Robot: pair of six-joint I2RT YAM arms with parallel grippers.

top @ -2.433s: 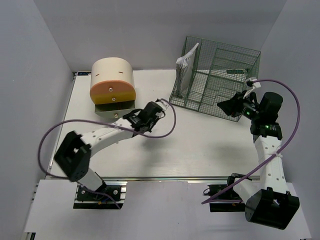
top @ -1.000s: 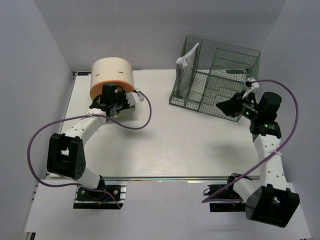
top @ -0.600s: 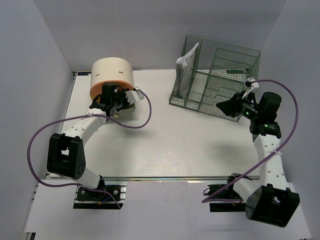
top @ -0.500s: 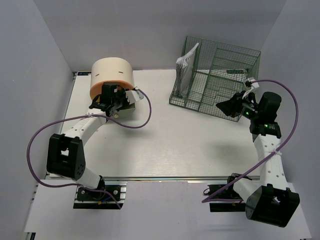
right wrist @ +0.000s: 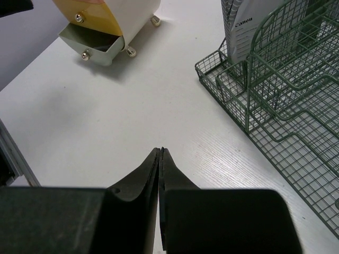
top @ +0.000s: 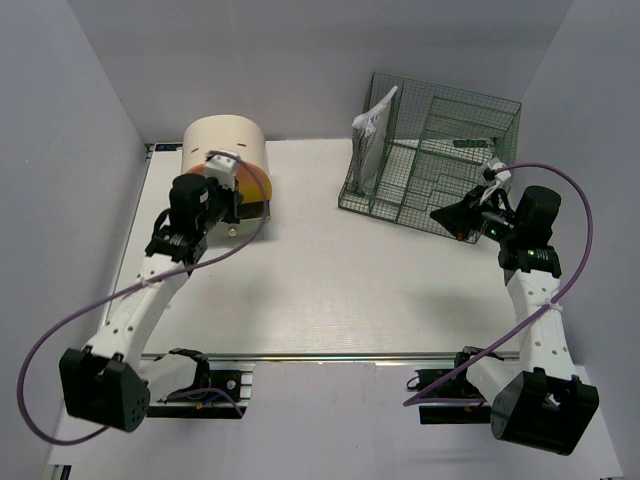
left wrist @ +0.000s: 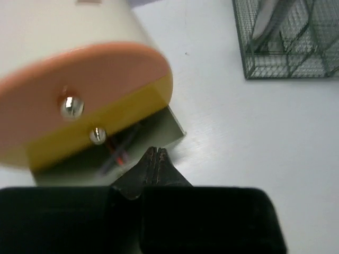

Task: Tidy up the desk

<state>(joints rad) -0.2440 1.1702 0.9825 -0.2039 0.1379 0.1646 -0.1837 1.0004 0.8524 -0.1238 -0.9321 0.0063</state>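
Note:
The white desk [top: 350,290] carries a cream-and-orange round drawer box [top: 225,150] at the back left. Its grey bottom drawer [right wrist: 90,43] stands partly open; the left wrist view shows something red and dark inside the drawer [left wrist: 119,156]. My left gripper [left wrist: 155,151] is shut and empty, its tips just in front of that drawer, right of its knob [left wrist: 97,136]. In the top view the left gripper [top: 232,205] is at the box's front. My right gripper [top: 445,215] is shut and empty, held above the desk in front of the green wire rack [top: 440,150]; the right wrist view shows its tips [right wrist: 160,151] closed.
A white packet marked Canon [right wrist: 243,21] stands upright in the rack's left slot [top: 370,130]. A metal rail [top: 330,357] runs along the desk's front edge. Grey walls enclose the desk on the left, back and right.
My left arm swung from the desk's middle to the drawer box, then its elbow dropped toward the front left, with the gripper staying at the box's front. The right arm barely moved.

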